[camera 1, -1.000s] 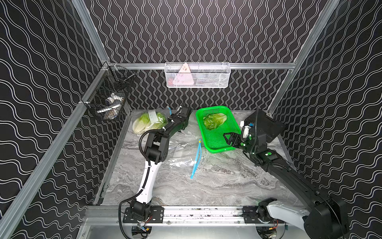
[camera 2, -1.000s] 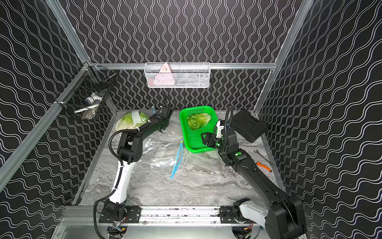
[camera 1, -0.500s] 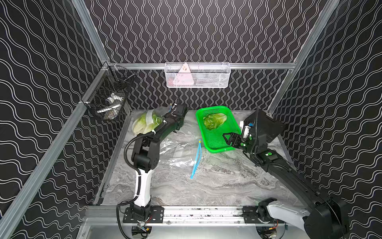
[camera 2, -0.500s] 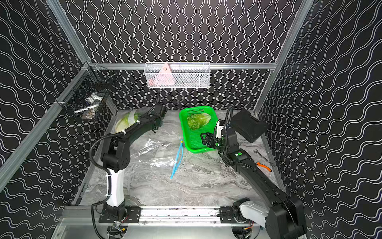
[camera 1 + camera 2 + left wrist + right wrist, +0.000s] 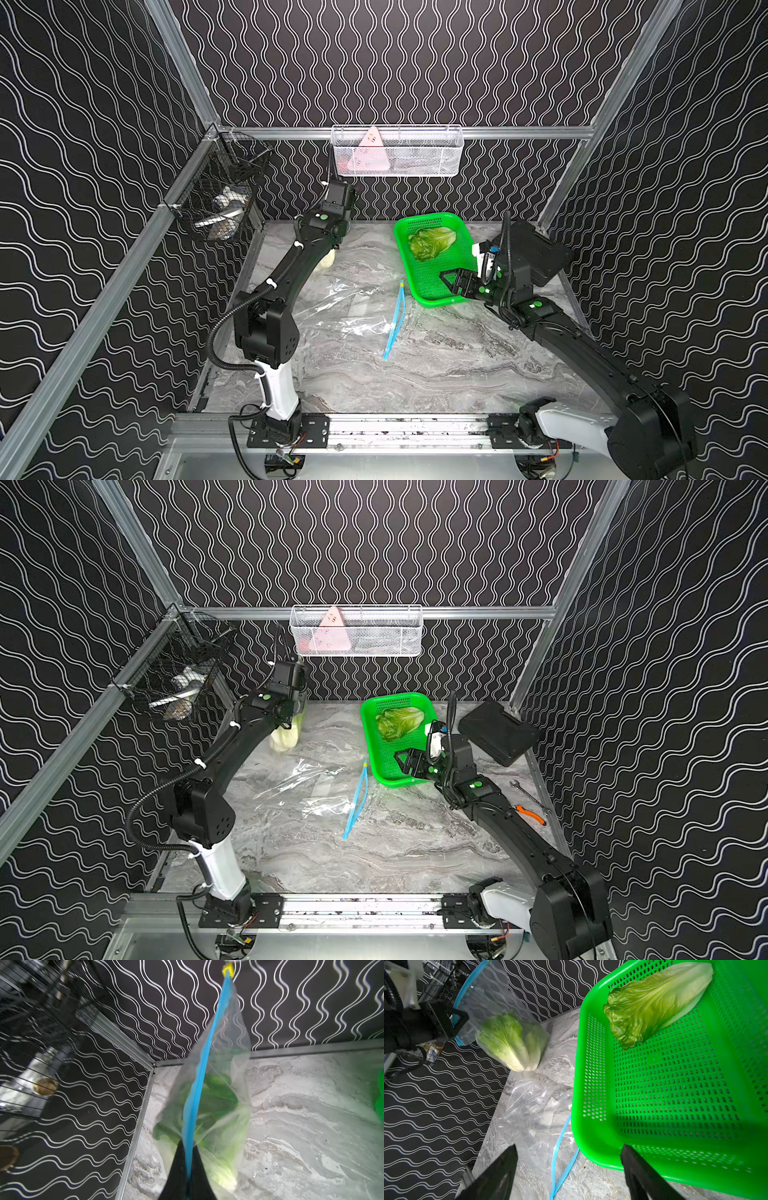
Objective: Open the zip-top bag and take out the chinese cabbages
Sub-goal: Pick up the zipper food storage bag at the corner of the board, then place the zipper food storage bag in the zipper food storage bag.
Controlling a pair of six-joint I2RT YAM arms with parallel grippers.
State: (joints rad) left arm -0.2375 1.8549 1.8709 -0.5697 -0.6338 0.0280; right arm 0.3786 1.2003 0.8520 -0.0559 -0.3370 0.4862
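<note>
Chinese cabbages (image 5: 508,1043) number three by our count. Two hang stalk-down inside the hanging bag (image 5: 488,995) at the far left corner. A third cabbage (image 5: 430,243) lies alone at the far end of the green basket (image 5: 419,278).

We start with the marble table (image 5: 436,374), which carries everything. The left arm (image 5: 291,270) reaches to the far left corner, and the right arm (image 5: 582,353) reaches to the green basket's near end. That basket sits right of centre, with a black case (image 5: 536,257) just to its right. On the far wall a white wire basket (image 5: 432,153) holds a pink triangle (image 5: 370,149). On the left wall a black wire basket (image 5: 199,195) holds pale things we cannot make out. A flat bag (image 5: 353,307) of clear plastic lies mid-table, just left of the green basket.

The left gripper (image 5: 188,1145) is clamped tight on the hanging bag's blue zip strip (image 5: 203,1064), with a yellow slider (image 5: 227,969) at the strip's other end. The right gripper (image 5: 569,1147) stands wide apart and holds nothing. Both of its fingers (image 5: 639,1172) are above the table by the green basket's near end.

In both top views the left arm hides its gripper and most of the hanging bag, so only the pale stalk ends (image 5: 284,739) show. In the left wrist view the leaves are a green blur behind plastic. We cannot tell whether the zip is parted or whether the stalks touch the table. Pliers (image 5: 532,816) and a wrench (image 5: 530,796) lie near the case, seen in a top view.
</note>
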